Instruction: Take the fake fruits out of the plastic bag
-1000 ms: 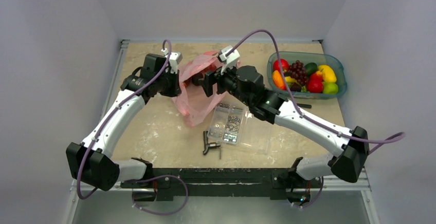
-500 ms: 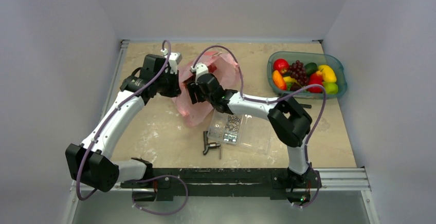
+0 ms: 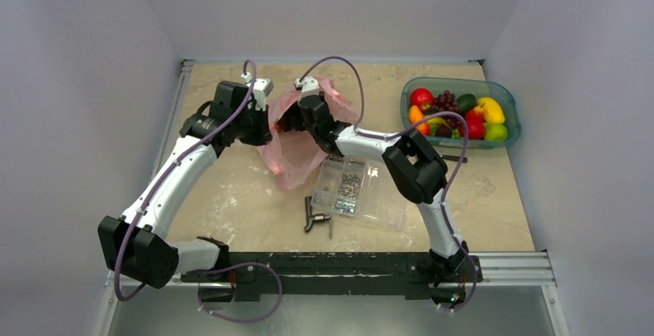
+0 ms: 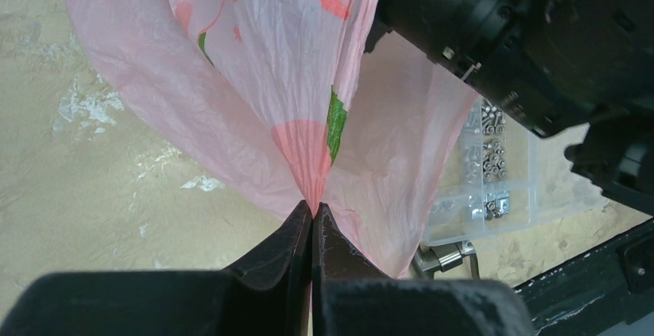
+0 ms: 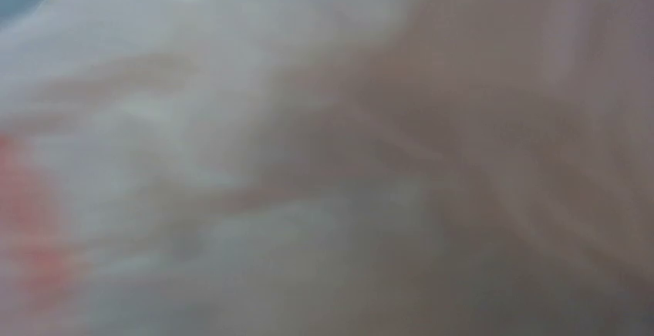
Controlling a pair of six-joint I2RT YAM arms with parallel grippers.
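- The left tool (image 4: 313,211) has its fingers pressed together on a gathered fold of the plastic bag (image 3: 295,149), holding the pink film up off the table (image 3: 231,189); this grip is unchanged over the past second.
- The right tool (image 3: 291,120) sits in the bag's open mouth. It has moved toward the back of the table since half a second ago.
- A second ago the right arm stretched wide, with its elbow out to the right. Now it is folded tight, with its forearm over the clear screw box (image 3: 351,186).
- The right wrist view shows only blurred pink and white film with a smear of red, so it cannot be told whether that tool's fingers are apart or together, or whether they hold anything.
- The fake fruits (image 3: 443,109), including a red apple, dark grapes and an orange piece, lie in the teal tub (image 3: 463,82) at the far right, well apart from the bag, as before.
- No fruit can be made out inside the bag, though the film appears to hide much of its interior.
- A small black hand tool (image 3: 316,219) lies just beside the screw box, where it was before.
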